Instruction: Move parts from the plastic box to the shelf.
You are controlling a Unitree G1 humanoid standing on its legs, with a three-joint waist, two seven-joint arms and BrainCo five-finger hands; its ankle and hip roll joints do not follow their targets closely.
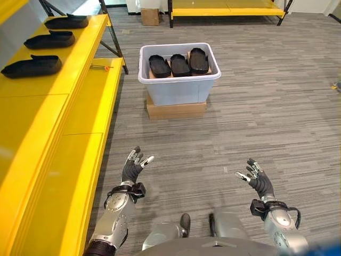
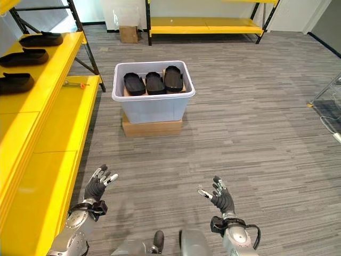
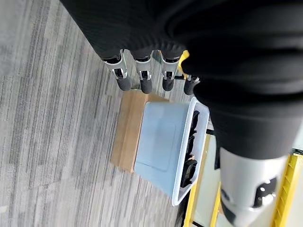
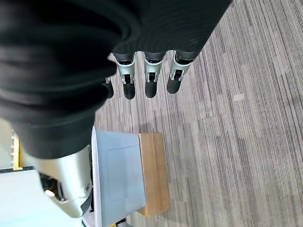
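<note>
Right now my left hand point(image 1: 133, 166) and right hand point(image 1: 257, 178) are both spread wide and hold nothing. Three black parts point(image 1: 179, 64) sit side by side in the plastic box point(image 1: 179, 85), well ahead of me. Three more lie on the yellow shelf point(image 1: 64, 80). I think I must step closer before I grab one.

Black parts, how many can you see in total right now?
6: three side by side in the plastic box, at; three on the yellow shelf, at. More may be hidden.
</note>
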